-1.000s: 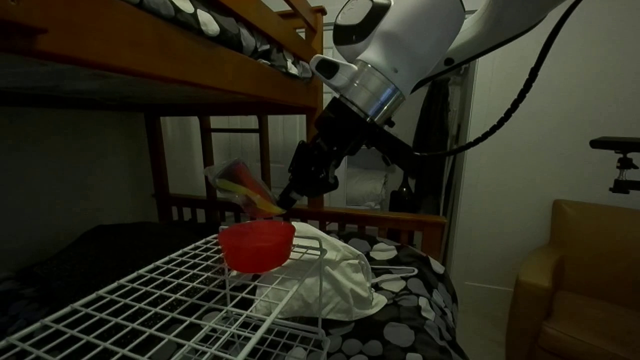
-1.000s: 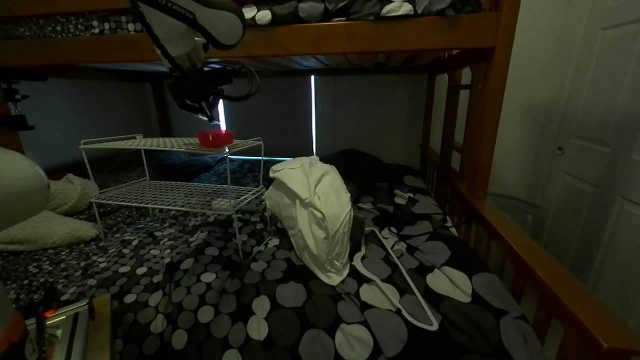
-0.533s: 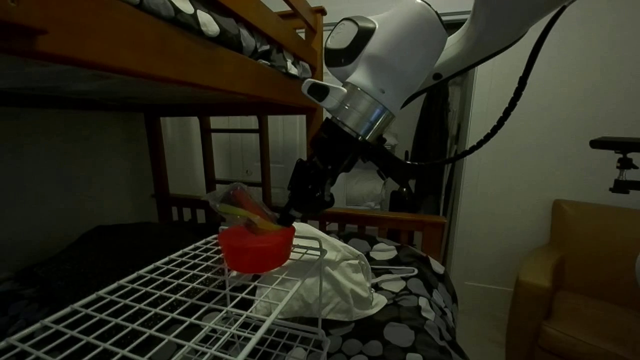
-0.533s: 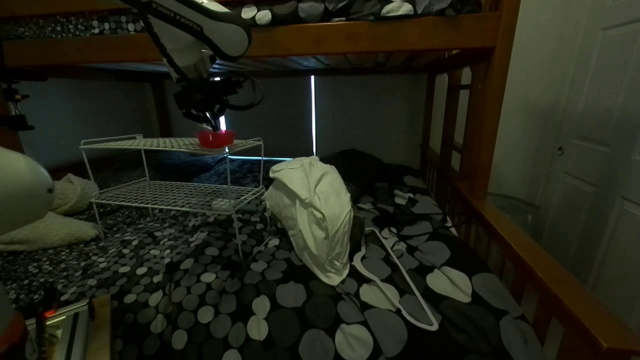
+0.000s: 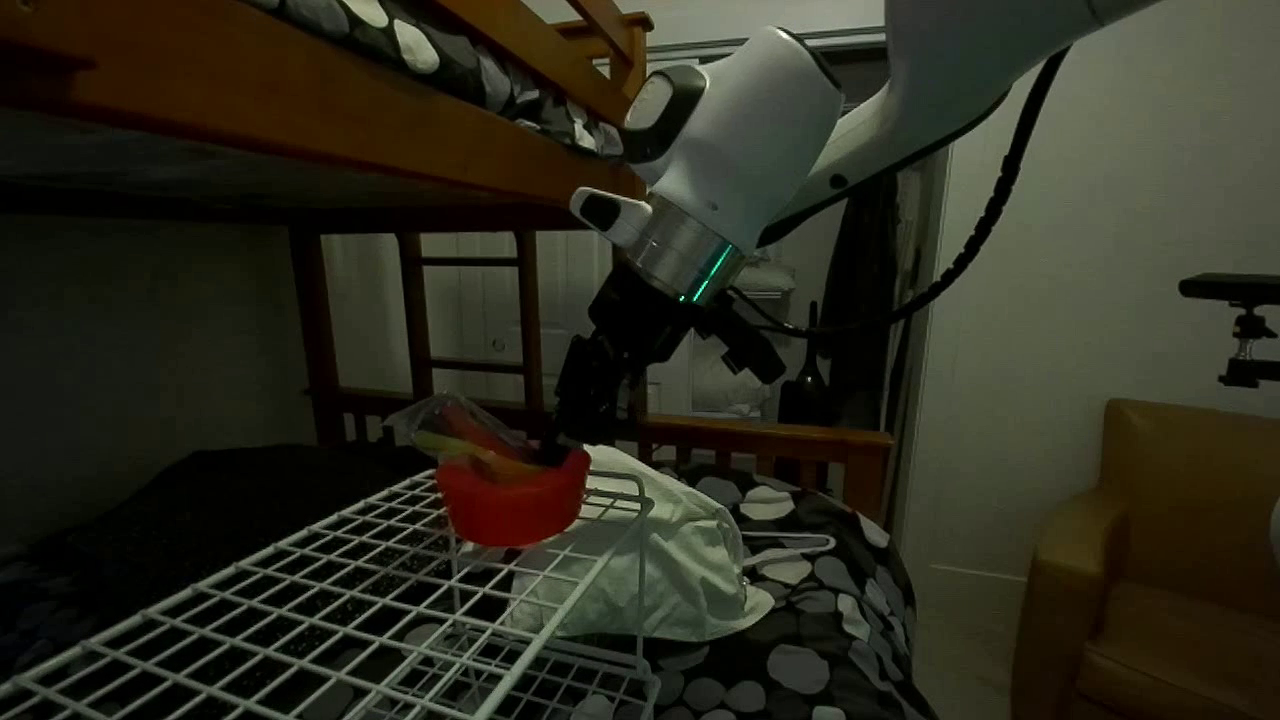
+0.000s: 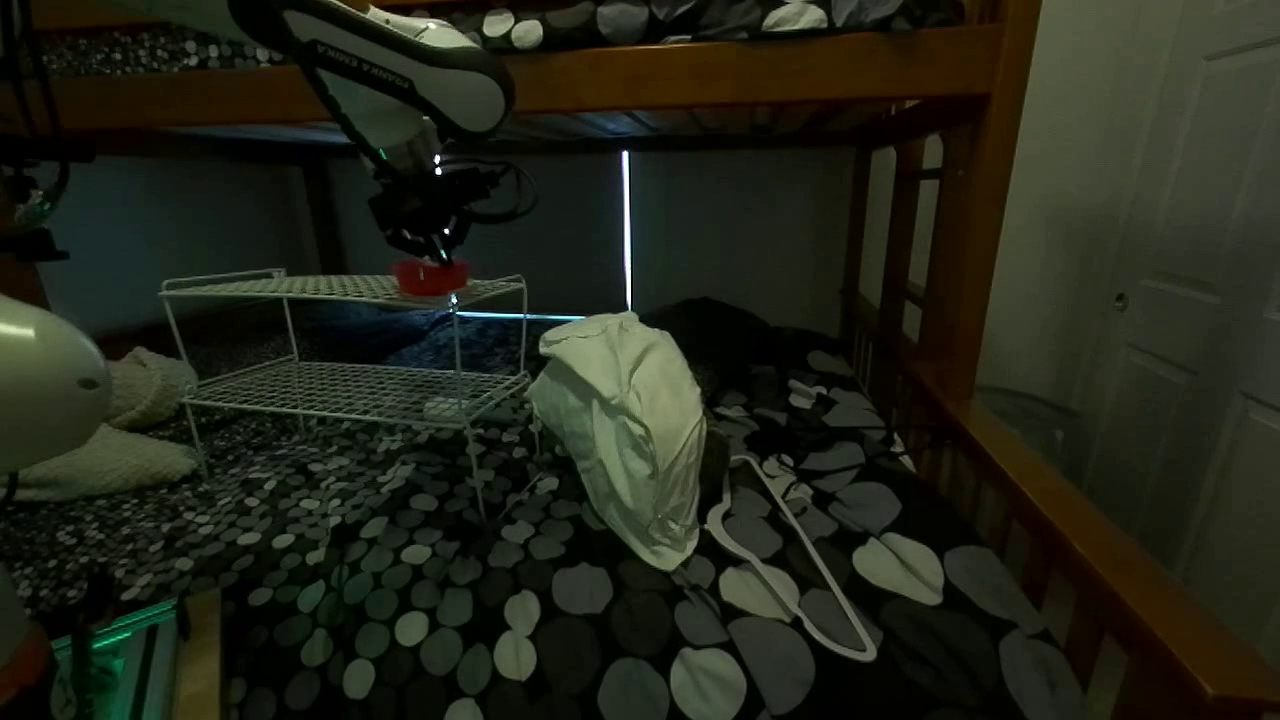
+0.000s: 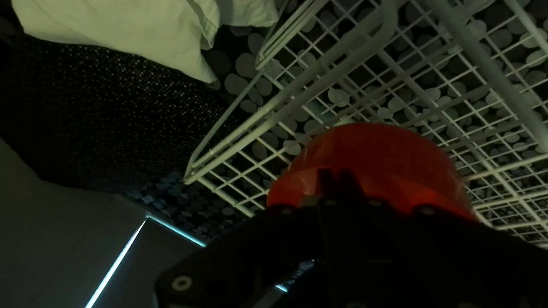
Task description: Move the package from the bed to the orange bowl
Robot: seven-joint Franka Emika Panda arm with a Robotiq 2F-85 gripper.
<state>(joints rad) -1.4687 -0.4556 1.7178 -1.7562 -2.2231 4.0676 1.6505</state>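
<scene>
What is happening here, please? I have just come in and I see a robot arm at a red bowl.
A robot arm holds a clear plastic package at a red bowl, which stands on top of a white wire rack on the bed. Part of the package seems to be inside the bowl; the rest sticks out above the rim. The fingers look closed on the package, so it is probably not released yet, and the move looks nearly done.
</scene>
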